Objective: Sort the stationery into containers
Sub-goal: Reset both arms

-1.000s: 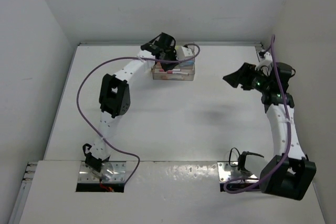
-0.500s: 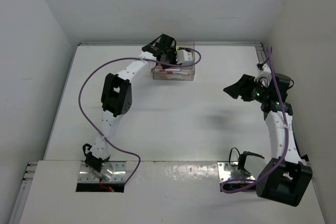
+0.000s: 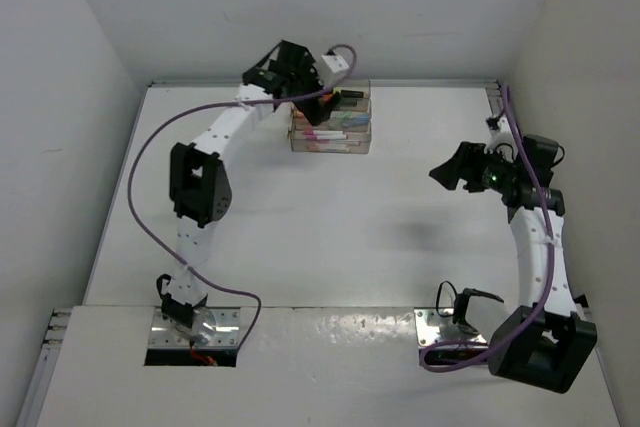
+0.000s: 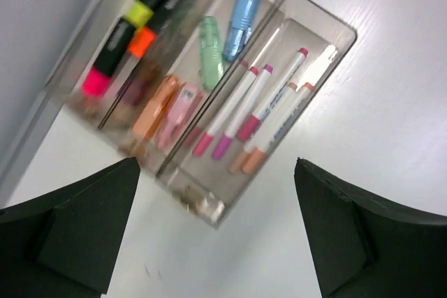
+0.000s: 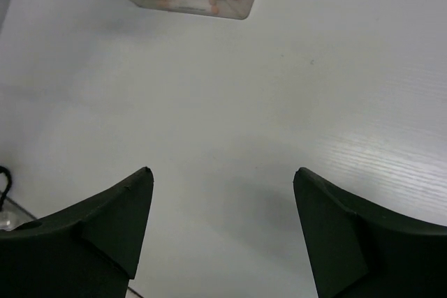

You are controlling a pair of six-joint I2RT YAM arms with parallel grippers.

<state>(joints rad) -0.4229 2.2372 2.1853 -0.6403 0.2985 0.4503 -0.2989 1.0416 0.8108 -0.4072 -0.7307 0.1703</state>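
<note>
White table (image 3: 300,227), L gripper (image 4: 216,171) spread above filled trays (image 4: 202,204), R gripper (image 5: 222,172) spread, well apart

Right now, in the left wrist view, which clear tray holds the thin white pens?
The rightmost tray. The middle tray holds pastel pieces instead, and the leftmost tray holds black highlighters with bright caps.

Containers (image 4: 328,19): clear, greyish-tan tint.
Pens (image 4: 230,113): white barrels; pink, magenta and orange caps.
Highlighters (image 4: 140,13): black; yellow, orange and pink bands.
Small pieces (image 4: 209,50): pastel green, blue, peach, pink.
Bench (image 3: 300,227): plain white.
</note>
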